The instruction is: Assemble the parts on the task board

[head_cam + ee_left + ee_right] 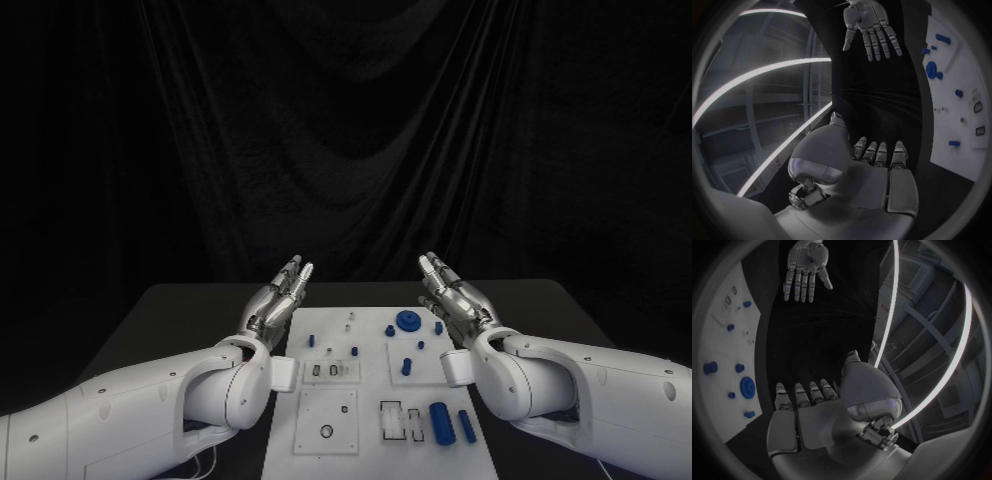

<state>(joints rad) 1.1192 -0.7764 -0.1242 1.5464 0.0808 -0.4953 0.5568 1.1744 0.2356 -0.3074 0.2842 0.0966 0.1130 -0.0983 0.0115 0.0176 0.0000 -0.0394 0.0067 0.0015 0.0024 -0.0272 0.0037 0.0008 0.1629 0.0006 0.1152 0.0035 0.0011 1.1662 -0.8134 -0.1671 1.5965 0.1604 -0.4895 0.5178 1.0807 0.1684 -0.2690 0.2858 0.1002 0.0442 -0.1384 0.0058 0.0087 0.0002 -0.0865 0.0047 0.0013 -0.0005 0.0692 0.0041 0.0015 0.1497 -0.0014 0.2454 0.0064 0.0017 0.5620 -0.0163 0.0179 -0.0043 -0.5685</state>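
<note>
A: On the left?
B: Left arm point(159, 400), white, reaching in over a black table point(173, 310). Left hand point(278, 296) raised above the table just beside the board's left edge, fingers straight and together, pointing away, holding nothing. Palm turned toward the other hand.

A: In the middle?
B: Board point(378, 440), a long white plate lying flat on the table between the two arms. Near its far end, a round blue disc point(410, 322) with smaller blue pegs point(407, 366) close by, some standing. On the near right part, two blue cylinders point(441, 420) lying side by side beside dark-outlined rectangular slots point(392, 420). On the near left part, a square panel with a small ring point(327, 432). No writing or labels legible anywhere on the board.

A: On the right?
B: Right arm point(591, 385), white, mirroring the left. Right hand point(454, 292) raised just beside the board's right edge, fingers extended and slightly apart, holding nothing. Not touching the board or any part.

A: From the wrists?
B: Left wrist view: own hand point(861, 170) open-palmed with fingertips visible, the right hand point(870, 25) opposite with fingers spread, the board point(957, 100) off to one side with blue parts on it. Right wrist view: own hand point(832, 410) likewise empty, the left hand point(806, 262) opposite with fingers spread, the disc point(747, 388) and pegs on the board point(723, 355).
</note>
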